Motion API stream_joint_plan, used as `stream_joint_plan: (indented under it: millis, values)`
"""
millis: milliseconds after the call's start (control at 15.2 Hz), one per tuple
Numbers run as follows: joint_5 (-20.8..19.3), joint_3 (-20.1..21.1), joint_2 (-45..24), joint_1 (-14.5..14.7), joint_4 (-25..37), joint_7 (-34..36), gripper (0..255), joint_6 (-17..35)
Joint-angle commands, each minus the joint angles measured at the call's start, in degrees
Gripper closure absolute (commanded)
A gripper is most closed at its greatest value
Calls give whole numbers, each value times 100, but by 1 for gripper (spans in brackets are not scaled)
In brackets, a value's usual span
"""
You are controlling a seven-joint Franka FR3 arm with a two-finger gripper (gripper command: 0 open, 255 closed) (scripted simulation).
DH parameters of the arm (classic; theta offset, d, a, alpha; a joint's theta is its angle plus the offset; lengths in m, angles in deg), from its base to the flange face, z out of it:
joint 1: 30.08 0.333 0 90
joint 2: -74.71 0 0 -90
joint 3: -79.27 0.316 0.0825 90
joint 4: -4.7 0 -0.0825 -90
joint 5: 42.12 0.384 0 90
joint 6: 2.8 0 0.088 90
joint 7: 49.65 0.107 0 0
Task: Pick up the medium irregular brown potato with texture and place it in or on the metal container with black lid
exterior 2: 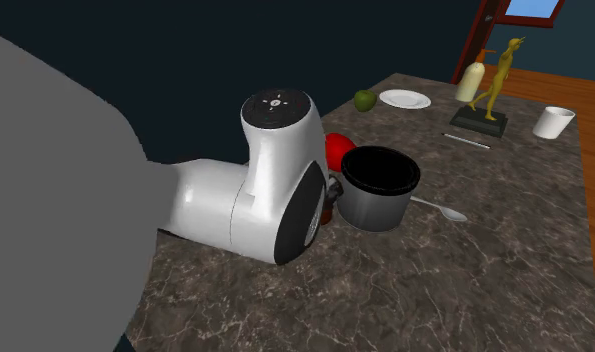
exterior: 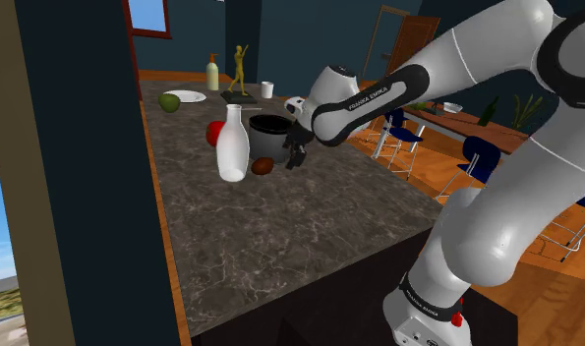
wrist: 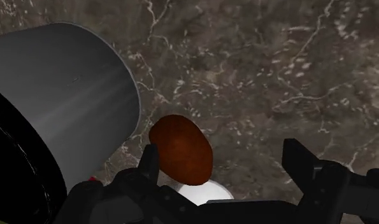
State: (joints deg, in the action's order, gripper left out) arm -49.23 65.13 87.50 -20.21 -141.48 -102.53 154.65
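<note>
brown potato [wrist: 180, 147] lies on the marbled table [wrist: 264, 76] right beside the grey pot [wrist: 67, 95], sitting between the open, empty fingers [wrist: 301, 164] but crowding the pot-side one, long axis slanted across the gap, so i'd nudge potward.

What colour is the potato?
The potato is reddish brown; the wrist view shows it best.

Second exterior view: the arm's white link [exterior 2: 275, 190] leaves most of the red round item [exterior 2: 338, 149] in view. Wrist view: the grey container [wrist: 67, 95] is cut off by the frame edge; the white bottle [wrist: 205, 191] sits largely behind the potato [wrist: 181, 147] and the hand [wrist: 223, 154]
</note>
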Motion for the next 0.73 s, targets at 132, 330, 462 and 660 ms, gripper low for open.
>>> stream_joint_plan:
  millis: [132, 330, 462, 660]
  values:
    - [1013, -402, -1012, 529, 390, -1644, 0, 948]
    - [2234, -318, -1619, 632, 731, -3010, 0, 1309]
    - [2529, -197, -1816, 555, 823, -3240, 0, 1400]
    - [2956, -3, -2108, 426, 975, -3580, 0, 1527]
